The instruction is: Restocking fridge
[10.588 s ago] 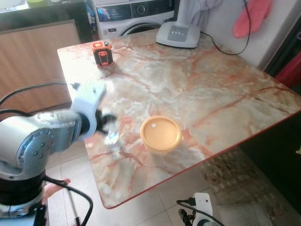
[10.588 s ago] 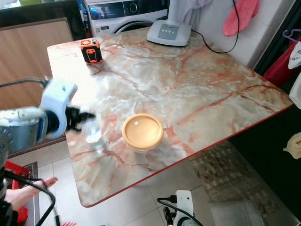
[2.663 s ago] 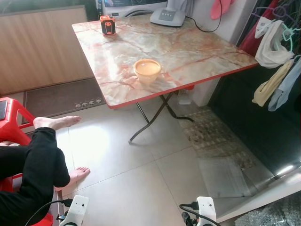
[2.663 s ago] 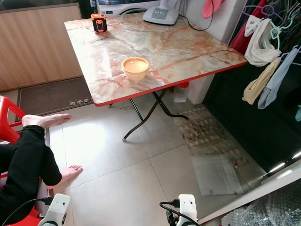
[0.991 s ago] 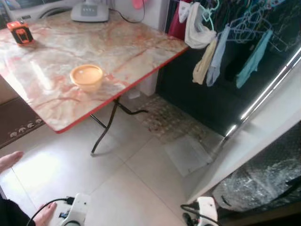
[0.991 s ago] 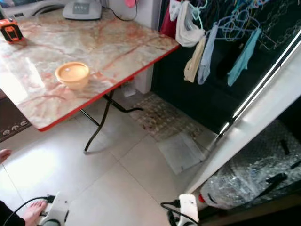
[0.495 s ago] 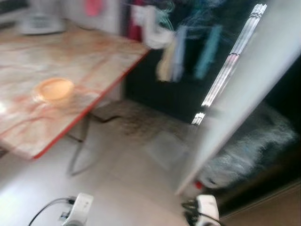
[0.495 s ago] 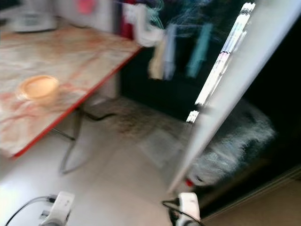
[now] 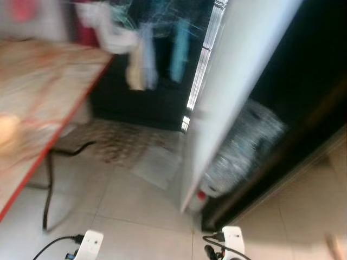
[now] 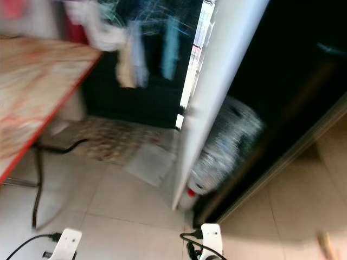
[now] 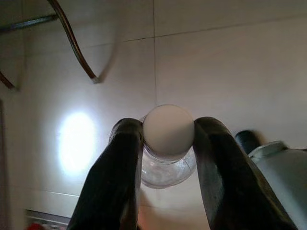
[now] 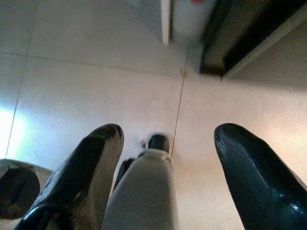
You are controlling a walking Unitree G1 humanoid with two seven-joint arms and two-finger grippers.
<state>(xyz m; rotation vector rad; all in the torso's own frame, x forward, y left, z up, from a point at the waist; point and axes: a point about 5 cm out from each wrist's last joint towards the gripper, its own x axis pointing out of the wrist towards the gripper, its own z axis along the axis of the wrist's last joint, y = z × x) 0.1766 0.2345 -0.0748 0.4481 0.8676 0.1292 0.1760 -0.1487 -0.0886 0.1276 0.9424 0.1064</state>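
Note:
In the left wrist view my left gripper [image 11: 168, 128] hangs over the floor tiles, shut on a clear plastic bottle [image 11: 165, 170]. Its round white cap [image 11: 169, 132] sits between the two black fingers. My right gripper [image 12: 168, 136] hangs low over the pale floor, open, with nothing between its fingers. The blurred eye views show a tall white panel [image 9: 238, 81] standing on edge against a dark opening. A shiny wrapped bundle [image 9: 244, 146] lies at its foot.
The marble table with its red edge [image 9: 49, 141] is at the left, with black folding legs [image 9: 46, 189] below. Clothes hang on hangers [image 9: 141, 54] behind it. A patterned mat [image 9: 114, 141] lies on the tiles. The black fridge's edge [image 12: 249, 38] runs ahead.
The whole picture has swung to the right. The table and the orange bowl have slid off to the left, and the white panel and dark opening now fill the middle.

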